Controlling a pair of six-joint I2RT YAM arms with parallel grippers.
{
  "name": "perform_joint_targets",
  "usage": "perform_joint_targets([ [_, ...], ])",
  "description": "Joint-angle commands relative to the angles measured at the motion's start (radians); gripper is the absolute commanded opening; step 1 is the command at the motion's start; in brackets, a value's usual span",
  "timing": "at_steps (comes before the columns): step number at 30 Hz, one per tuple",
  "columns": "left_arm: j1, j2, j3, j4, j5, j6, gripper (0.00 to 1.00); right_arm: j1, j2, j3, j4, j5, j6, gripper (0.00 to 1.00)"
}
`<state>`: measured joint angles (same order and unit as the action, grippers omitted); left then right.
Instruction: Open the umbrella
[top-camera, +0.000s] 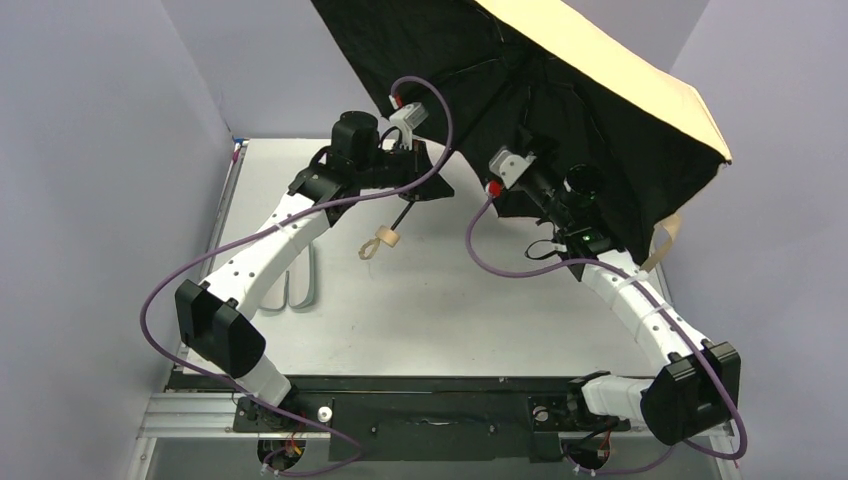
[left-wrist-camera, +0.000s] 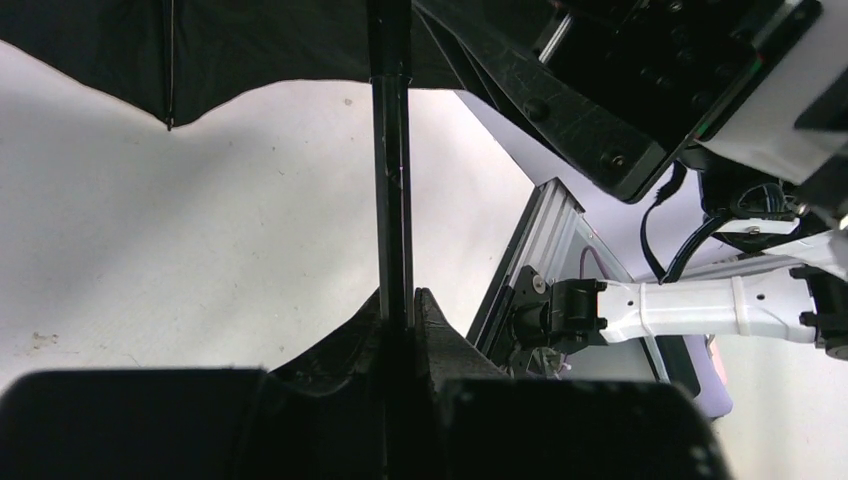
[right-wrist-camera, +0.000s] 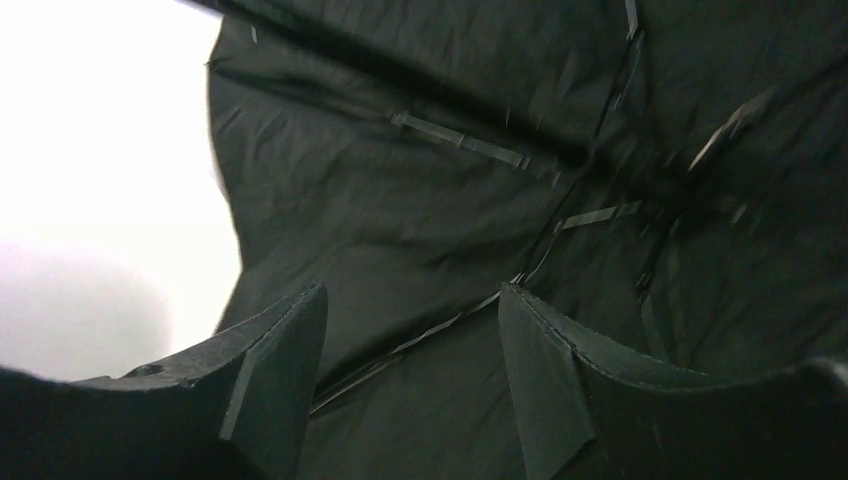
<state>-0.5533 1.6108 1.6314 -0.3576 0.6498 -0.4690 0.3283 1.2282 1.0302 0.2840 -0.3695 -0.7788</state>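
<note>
The umbrella (top-camera: 560, 110) stands spread open at the back right, tan outside, black lining inside. Its thin black shaft (left-wrist-camera: 392, 180) runs down to my left gripper (left-wrist-camera: 412, 300), which is shut on the shaft; in the top view that gripper (top-camera: 425, 170) sits under the canopy's left edge. The shaft's lower end and the tan strap (top-camera: 381, 242) hang below it over the table. My right gripper (right-wrist-camera: 410, 310) is open and empty, its fingers (right-wrist-camera: 285, 350) pointing into the black lining (right-wrist-camera: 450, 200) with its thin ribs; it sits under the canopy (top-camera: 505, 165).
A pale grey-green sleeve (top-camera: 300, 285) lies on the white table (top-camera: 450, 300) by the left arm. Grey walls close in on the left and right. The canopy's right edge (top-camera: 700, 130) hangs past the table side.
</note>
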Motion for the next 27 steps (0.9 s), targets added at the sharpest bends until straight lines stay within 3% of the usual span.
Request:
perform_joint_targets([
  [1, -0.009, -0.042, 0.027, 0.095, 0.043, 0.067, 0.00, 0.050, 0.029, 0.000, 0.272, 0.022, -0.294, 0.59],
  [7, -0.015, -0.053, 0.018, 0.062, 0.053, 0.113, 0.00, 0.046, 0.092, 0.045, 0.394, 0.011, -0.376, 0.54],
  [13, -0.018, -0.066, 0.016, 0.024, 0.073, 0.163, 0.00, -0.004, 0.158, 0.082, 0.402, -0.104, -0.480, 0.51],
  [20, -0.019, -0.082, 0.004, 0.000, 0.085, 0.191, 0.00, -0.036, 0.209, 0.112, 0.441, -0.242, -0.514, 0.38],
  [27, -0.019, -0.092, -0.001, -0.027, 0.096, 0.213, 0.00, -0.039, 0.248, 0.142, 0.413, -0.297, -0.569, 0.32],
])
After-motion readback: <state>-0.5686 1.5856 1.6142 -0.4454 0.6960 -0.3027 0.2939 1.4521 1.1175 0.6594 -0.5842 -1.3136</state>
